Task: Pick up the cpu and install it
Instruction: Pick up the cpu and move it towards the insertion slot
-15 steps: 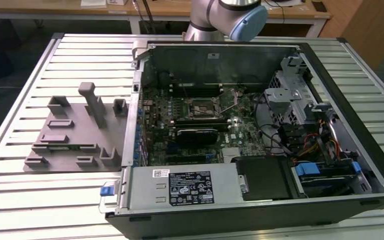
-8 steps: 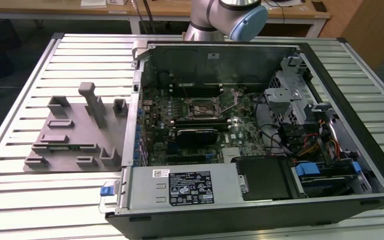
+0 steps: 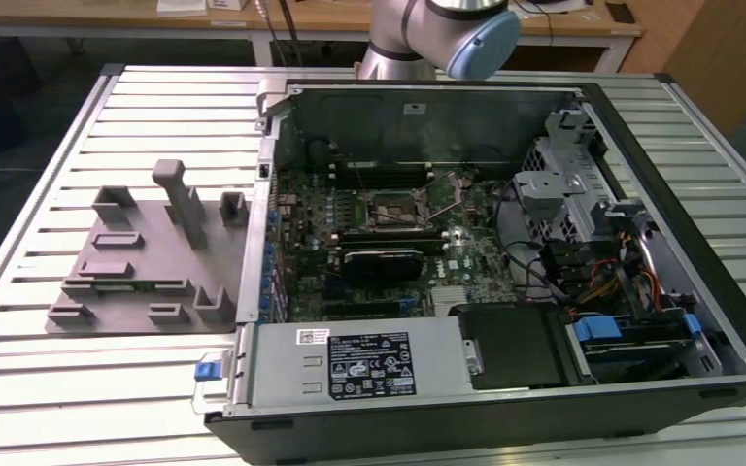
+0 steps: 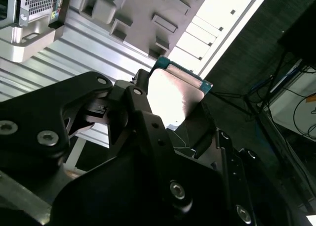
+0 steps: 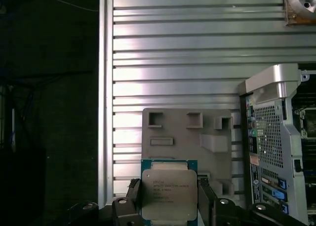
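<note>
The cpu (image 5: 169,191) is a flat square chip with a silvery metal top and a green rim. It is held on edge between the black fingers (image 5: 132,202) of my gripper (image 5: 169,206), which is shut on it. In the second wrist view the cpu (image 4: 173,95) shows its shiny face, clamped from both sides by the gripper (image 4: 174,114). The cpu hangs high above the grey holder tray (image 5: 187,132) on the slatted table. In the exterior view the open computer case (image 3: 477,243) lies on the table, with the motherboard's socket (image 3: 399,206) exposed in its middle.
The arm (image 3: 438,34) reaches in from the far side of the table. The grey holder tray (image 3: 140,262) with upright posts stands at the exterior view's left of the case. Inside the case are a power supply (image 3: 360,364), a drive cage (image 3: 567,184) and cables (image 3: 606,282).
</note>
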`<action>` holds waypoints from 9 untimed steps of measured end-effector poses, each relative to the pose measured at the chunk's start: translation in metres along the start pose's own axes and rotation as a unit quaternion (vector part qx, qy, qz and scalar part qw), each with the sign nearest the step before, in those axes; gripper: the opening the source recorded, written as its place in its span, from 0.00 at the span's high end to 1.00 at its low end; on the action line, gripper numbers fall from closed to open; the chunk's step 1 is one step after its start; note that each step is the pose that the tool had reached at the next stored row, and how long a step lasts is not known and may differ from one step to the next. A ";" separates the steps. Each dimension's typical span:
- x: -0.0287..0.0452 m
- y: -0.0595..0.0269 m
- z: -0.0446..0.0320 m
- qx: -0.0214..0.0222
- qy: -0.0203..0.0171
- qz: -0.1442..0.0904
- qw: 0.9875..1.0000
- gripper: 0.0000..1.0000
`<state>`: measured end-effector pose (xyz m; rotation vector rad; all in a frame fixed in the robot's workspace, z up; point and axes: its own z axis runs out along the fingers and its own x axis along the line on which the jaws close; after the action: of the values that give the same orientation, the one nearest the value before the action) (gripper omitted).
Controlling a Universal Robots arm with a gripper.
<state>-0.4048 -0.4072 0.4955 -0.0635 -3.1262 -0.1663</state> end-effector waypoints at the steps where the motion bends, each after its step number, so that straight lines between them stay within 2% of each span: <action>1: -0.0018 0.0001 0.0000 0.000 0.000 0.000 1.000 0.46; 9: -0.0154 0.0006 -0.0001 0.000 0.000 0.000 1.000 0.46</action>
<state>-0.3894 -0.4072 0.4956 -0.0636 -3.1256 -0.1663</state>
